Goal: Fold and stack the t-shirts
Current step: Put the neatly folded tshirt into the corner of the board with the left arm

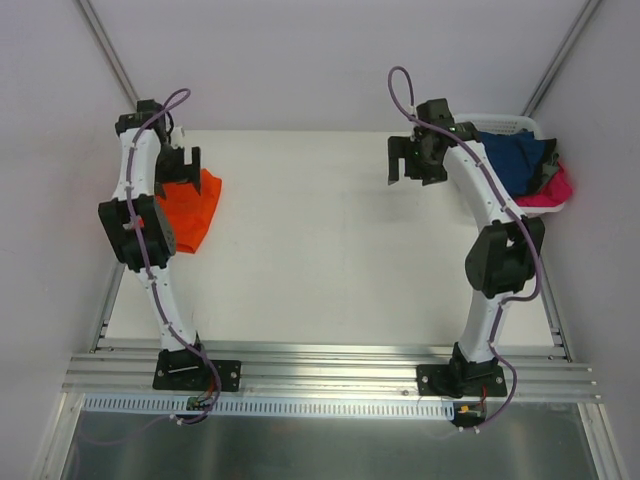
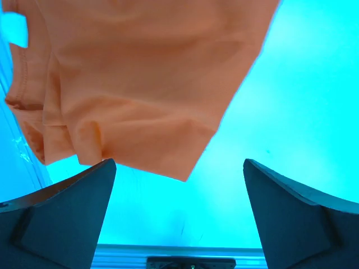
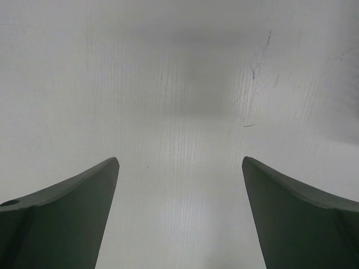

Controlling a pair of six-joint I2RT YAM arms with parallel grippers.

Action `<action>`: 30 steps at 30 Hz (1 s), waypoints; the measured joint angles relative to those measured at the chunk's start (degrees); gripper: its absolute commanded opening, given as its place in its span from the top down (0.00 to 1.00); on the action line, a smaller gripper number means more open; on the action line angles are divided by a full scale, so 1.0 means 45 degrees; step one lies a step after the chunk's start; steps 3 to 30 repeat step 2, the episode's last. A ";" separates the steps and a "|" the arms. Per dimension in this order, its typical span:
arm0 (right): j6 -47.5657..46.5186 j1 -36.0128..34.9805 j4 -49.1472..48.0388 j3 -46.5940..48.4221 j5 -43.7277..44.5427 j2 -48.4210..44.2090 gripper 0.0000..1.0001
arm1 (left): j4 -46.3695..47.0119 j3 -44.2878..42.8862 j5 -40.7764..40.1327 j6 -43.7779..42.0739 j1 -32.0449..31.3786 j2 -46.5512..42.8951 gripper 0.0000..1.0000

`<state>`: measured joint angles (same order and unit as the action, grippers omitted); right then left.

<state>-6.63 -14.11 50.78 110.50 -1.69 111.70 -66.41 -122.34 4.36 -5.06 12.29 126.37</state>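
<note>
A bright orange t-shirt (image 1: 192, 212) lies bunched in a folded heap at the table's left edge. My left gripper (image 1: 183, 163) hovers over its far end, open. In the left wrist view the orange t-shirt (image 2: 140, 78) fills the upper left, and a corner of it shows between the gripper's open fingers (image 2: 67, 213). A navy t-shirt (image 1: 515, 158) and a hot pink t-shirt (image 1: 552, 192) are piled in the basket. My right gripper (image 1: 412, 163) hangs open over bare table just left of that basket. The right wrist view shows nothing between the gripper's (image 3: 179, 159) jaws.
The white slotted basket (image 1: 512, 122) stands at the back right corner of the white table (image 1: 330, 240). Metal rails (image 1: 330, 365) run along the near edge where both arm bases are bolted. Plain walls close in on both sides.
</note>
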 measured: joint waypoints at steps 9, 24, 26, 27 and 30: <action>0.0000 0.0000 0.0000 0.0000 -0.0005 -0.0010 0.03 | 0.0083 -0.0049 0.0097 0.0005 -0.0253 -0.0563 0.01; 0.0000 0.0000 0.0000 0.0000 -0.0005 -0.0010 0.03 | 0.0083 -0.0049 0.0097 0.0005 -0.0253 -0.0563 0.01; 0.0000 0.0000 0.0000 0.0000 -0.0005 -0.0010 0.03 | 0.0083 -0.0049 0.0097 0.0005 -0.0253 -0.0563 0.01; 0.0000 0.0000 0.0000 0.0000 -0.0005 -0.0010 0.03 | 0.0083 -0.0049 0.0097 0.0005 -0.0253 -0.0563 0.01; 0.0000 0.0000 0.0000 0.0000 -0.0005 -0.0010 0.03 | 0.0083 -0.0049 0.0097 0.0005 -0.0253 -0.0563 0.01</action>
